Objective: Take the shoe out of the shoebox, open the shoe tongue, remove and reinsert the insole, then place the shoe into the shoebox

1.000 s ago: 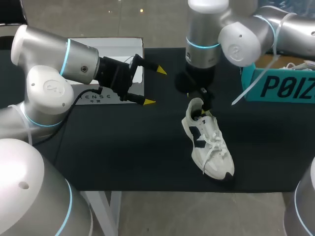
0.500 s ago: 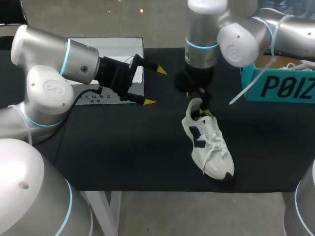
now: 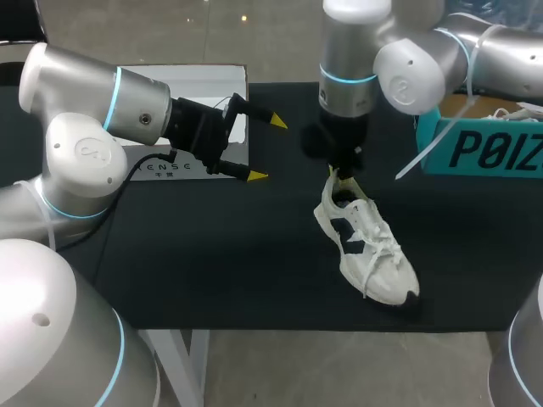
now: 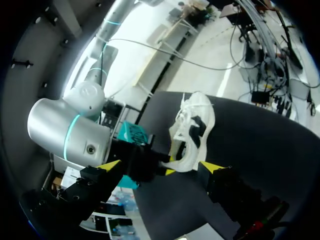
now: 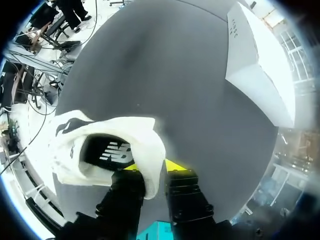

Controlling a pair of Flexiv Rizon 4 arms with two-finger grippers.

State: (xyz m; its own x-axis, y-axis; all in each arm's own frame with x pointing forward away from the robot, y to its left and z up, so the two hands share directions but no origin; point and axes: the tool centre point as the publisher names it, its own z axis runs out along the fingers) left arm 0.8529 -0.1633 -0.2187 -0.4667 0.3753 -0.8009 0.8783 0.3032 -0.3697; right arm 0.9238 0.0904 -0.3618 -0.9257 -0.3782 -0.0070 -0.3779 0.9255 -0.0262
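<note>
A white sneaker with dark side patches (image 3: 369, 246) lies on the black table (image 3: 212, 254), heel toward the back and toe toward the front edge. My right gripper (image 3: 342, 174) comes down from above onto its heel. In the right wrist view the gripper (image 5: 152, 172) is shut on the heel collar of the shoe (image 5: 110, 145), one finger inside the opening and one outside. My left gripper (image 3: 267, 148) hovers open to the left of the shoe, holding nothing. In the left wrist view the shoe (image 4: 192, 132) lies ahead of the open left gripper (image 4: 160, 167).
A teal shoebox (image 3: 484, 148) stands at the table's right edge behind my right arm. A white box (image 3: 182, 89) sits at the back left, partly hidden by my left arm, and shows as the white box (image 5: 255, 70) in the right wrist view.
My right gripper has closed on the shoe's heel collar. The shoe has swung, its toe shifting to the right and slightly away from the front edge. The left arm has not moved.
</note>
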